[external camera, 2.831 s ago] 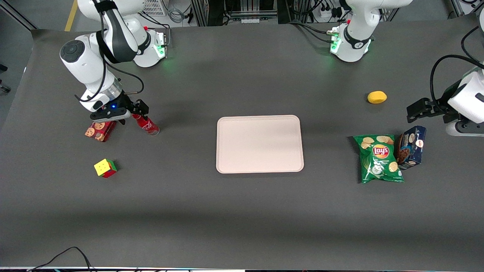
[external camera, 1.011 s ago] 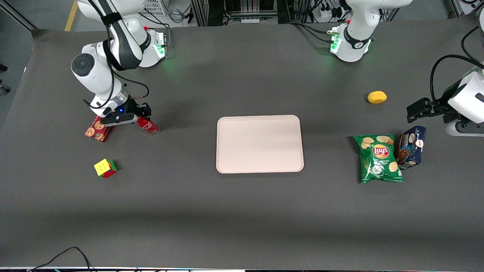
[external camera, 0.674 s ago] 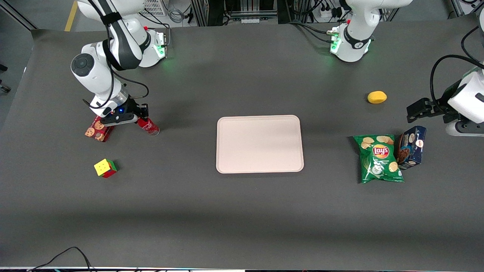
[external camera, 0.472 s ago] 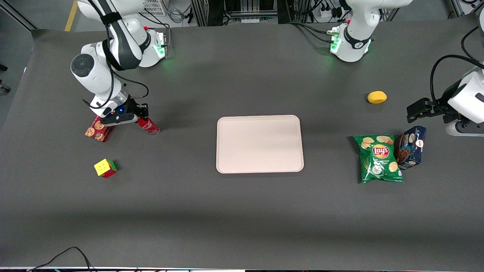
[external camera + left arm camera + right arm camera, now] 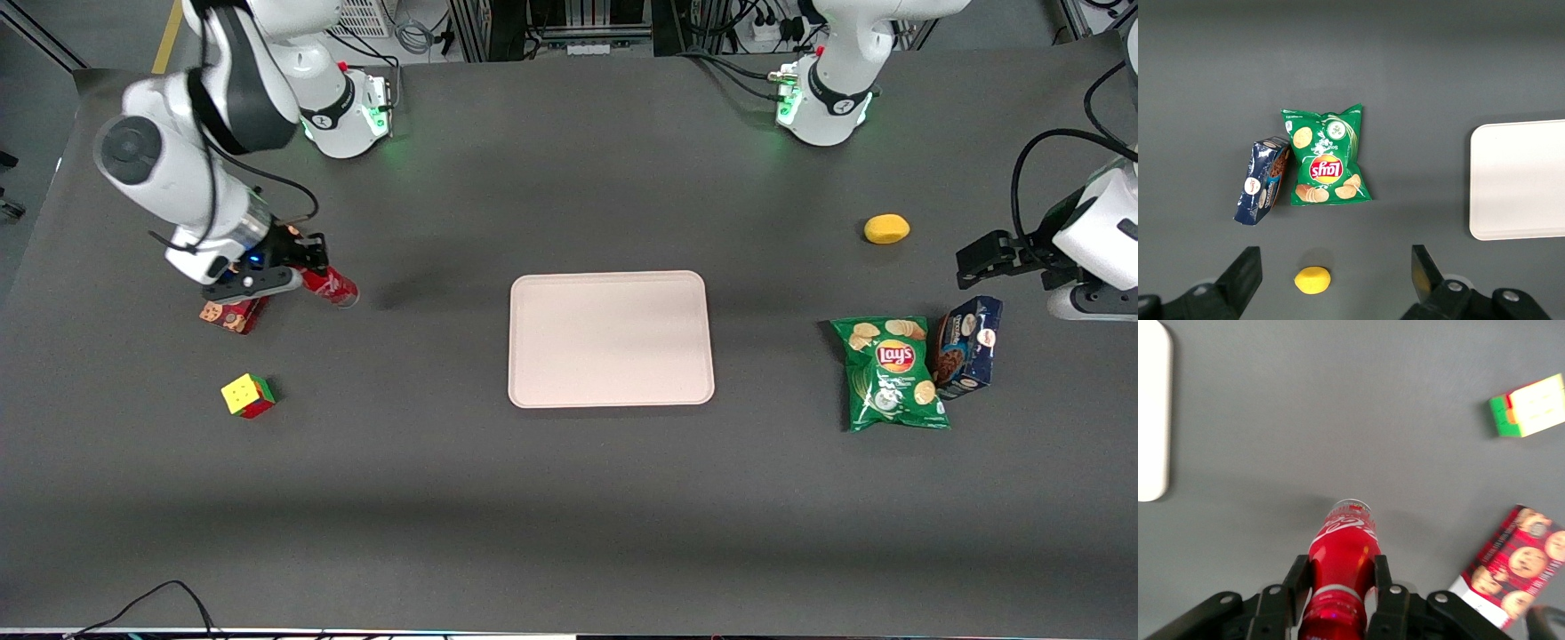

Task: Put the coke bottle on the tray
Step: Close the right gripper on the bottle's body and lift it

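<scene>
My gripper (image 5: 307,267) is shut on the neck of the coke bottle (image 5: 332,288), a slim red bottle with a white script logo and clear base, and holds it lifted off the table toward the working arm's end. In the right wrist view the two black fingers (image 5: 1297,581) press on either side of the bottle (image 5: 1346,550), whose base points out away from the gripper. The tray (image 5: 611,339), pale pinkish-beige with a low rim, lies flat at the table's middle; its edge shows in the right wrist view (image 5: 1153,420) and in the left wrist view (image 5: 1518,180).
A red cookie box (image 5: 233,314) lies under my wrist, beside the bottle. A colour cube (image 5: 248,396) sits nearer the front camera. Toward the parked arm's end lie a green chips bag (image 5: 892,373), a blue cookie box (image 5: 967,346) and a yellow lemon (image 5: 886,228).
My gripper has risen with the coke bottle in it, lifting it off the table. Nothing else has moved.
</scene>
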